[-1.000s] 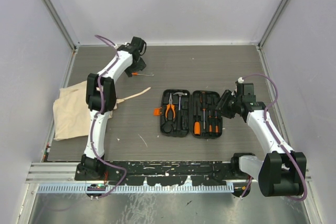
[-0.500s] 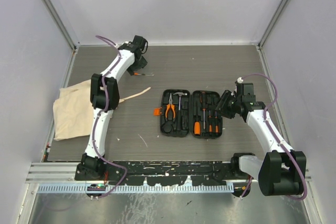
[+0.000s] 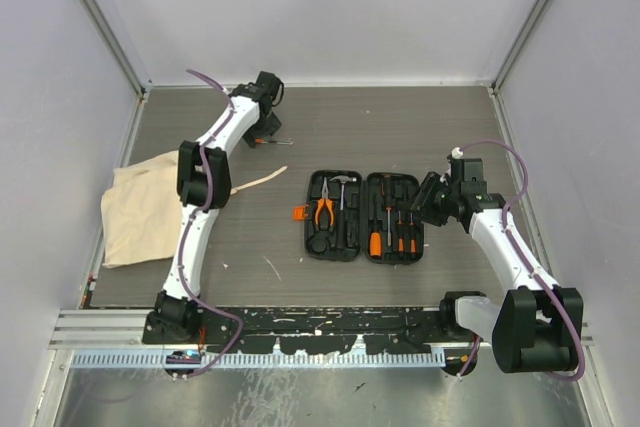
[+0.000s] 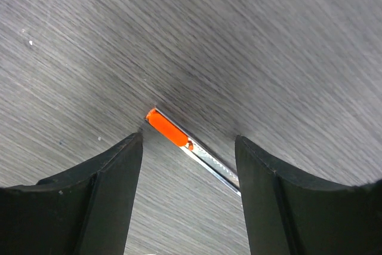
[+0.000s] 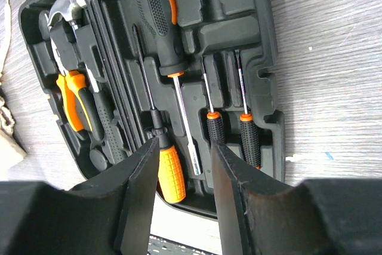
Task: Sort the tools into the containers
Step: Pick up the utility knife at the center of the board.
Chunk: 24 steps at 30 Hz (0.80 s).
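Thin orange-tipped utility knife lies flat on the desk (image 3: 400,127) at the far left. Long axis slants in the wrist view: orange end up-left, steel body down-right. Body's far end is cut off behind one finger (image 4: 262,195).

Left claw (image 4: 188,147) is spread wide and straddles the knife, gripping nothing; contact can't be judged.

Right claw (image 5: 185,153) is half spread and empty, hovering over the screwdrivers (image 5: 170,174) in the open tool case (image 5: 268,46). Pliers (image 3: 323,209) and hammer (image 3: 343,187) are slotted there. Cloth bag (image 3: 140,212) is at the desk's left edge.
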Each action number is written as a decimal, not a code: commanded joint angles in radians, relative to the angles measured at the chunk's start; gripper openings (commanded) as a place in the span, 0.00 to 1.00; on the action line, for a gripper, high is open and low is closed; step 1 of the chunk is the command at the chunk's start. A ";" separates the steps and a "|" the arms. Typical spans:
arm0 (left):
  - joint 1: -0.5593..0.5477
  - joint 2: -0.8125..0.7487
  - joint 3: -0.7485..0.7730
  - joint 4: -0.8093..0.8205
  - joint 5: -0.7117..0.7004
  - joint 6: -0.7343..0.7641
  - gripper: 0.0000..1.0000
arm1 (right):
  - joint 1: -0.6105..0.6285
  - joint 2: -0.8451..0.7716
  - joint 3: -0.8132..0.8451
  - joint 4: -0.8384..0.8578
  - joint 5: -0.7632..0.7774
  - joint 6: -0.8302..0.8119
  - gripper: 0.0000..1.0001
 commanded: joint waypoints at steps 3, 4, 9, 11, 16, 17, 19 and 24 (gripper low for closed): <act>-0.002 0.046 0.082 -0.049 -0.035 0.007 0.64 | 0.000 -0.008 0.009 0.007 -0.011 -0.019 0.46; -0.002 0.053 0.094 -0.064 -0.035 0.009 0.64 | 0.001 -0.009 0.008 0.005 -0.011 -0.020 0.46; -0.003 0.062 0.084 -0.073 -0.027 0.019 0.54 | 0.001 -0.010 0.003 0.007 -0.012 -0.022 0.46; -0.002 0.060 0.067 -0.063 -0.019 0.026 0.46 | 0.001 -0.010 0.003 0.007 -0.013 -0.022 0.46; -0.002 0.048 0.044 -0.054 -0.009 0.061 0.28 | 0.001 -0.013 0.005 0.004 -0.011 -0.025 0.46; -0.002 0.042 0.034 -0.048 -0.009 0.071 0.26 | 0.002 -0.012 0.004 0.004 -0.010 -0.025 0.46; -0.002 0.025 0.007 -0.026 -0.005 0.106 0.22 | 0.001 -0.013 0.003 0.004 -0.009 -0.023 0.46; -0.002 -0.019 -0.088 0.089 0.094 0.241 0.13 | 0.001 -0.013 0.003 0.004 -0.010 -0.020 0.46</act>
